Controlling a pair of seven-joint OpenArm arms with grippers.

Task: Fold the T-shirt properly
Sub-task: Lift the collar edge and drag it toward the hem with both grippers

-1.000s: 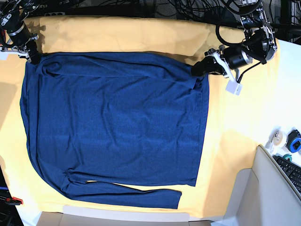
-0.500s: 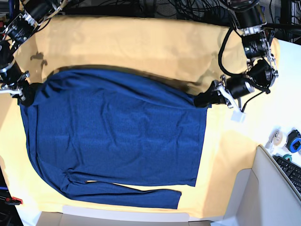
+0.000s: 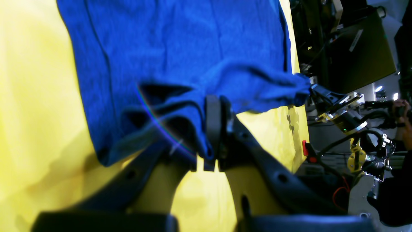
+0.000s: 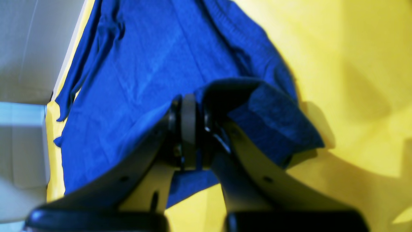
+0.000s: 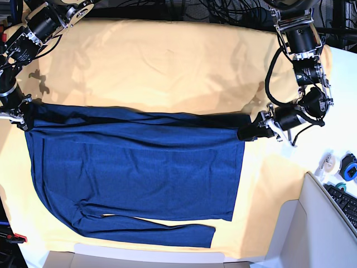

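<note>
The dark navy T-shirt (image 5: 139, 167) lies on the pale yellow cloth (image 5: 167, 61), its far edge lifted and carried toward the near side, with one sleeve along the front. My left gripper (image 5: 248, 133) is shut on the shirt's far right corner; in the left wrist view the gripper (image 3: 219, 103) pinches bunched blue fabric (image 3: 193, 48). My right gripper (image 5: 23, 120) is shut on the far left corner; in the right wrist view the gripper (image 4: 193, 103) clamps a fold of the shirt (image 4: 154, 64). The held edge stretches taut between both grippers.
A white table edge with a keyboard (image 5: 346, 204) and small round items (image 5: 350, 167) lies at the right. White boxes (image 5: 134, 259) line the front edge. My arms show at the left and right of the back. Bare yellow cloth shows beyond the shirt.
Both grippers have drawn the shirt's far edge toward the front, from the back of the cloth to about its middle. The visible blue area has become shorter.
</note>
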